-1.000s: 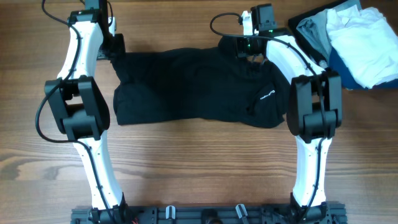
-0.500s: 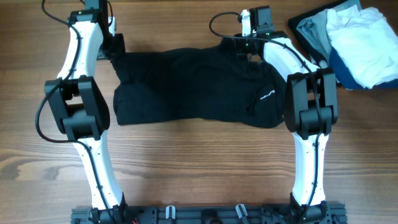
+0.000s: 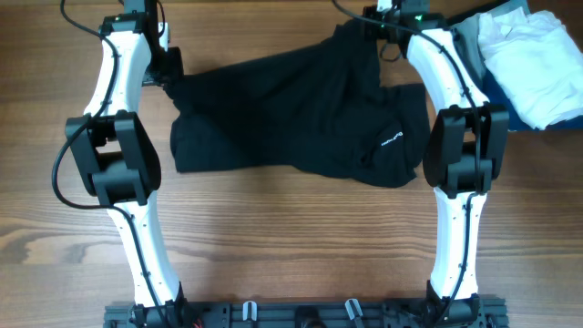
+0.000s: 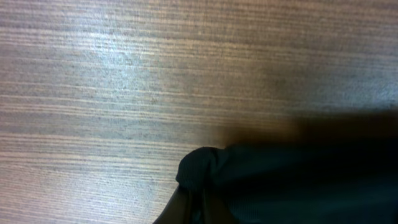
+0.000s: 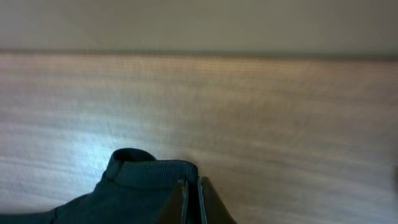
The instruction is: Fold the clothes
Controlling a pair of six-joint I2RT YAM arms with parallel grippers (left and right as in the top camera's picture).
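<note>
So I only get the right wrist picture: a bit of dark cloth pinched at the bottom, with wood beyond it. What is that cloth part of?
Observer: From overhead, it is one far corner of a black T-shirt that lies spread across the table.
Operator: Is the other arm busy too?
Observer: Yes, the left fingers are shut on the shirt's opposite far corner.
Operator: Anything else lying about?
Observer: A pile of folded white, grey and blue garments sits at the table's far right corner, just beyond the right arm.
</note>
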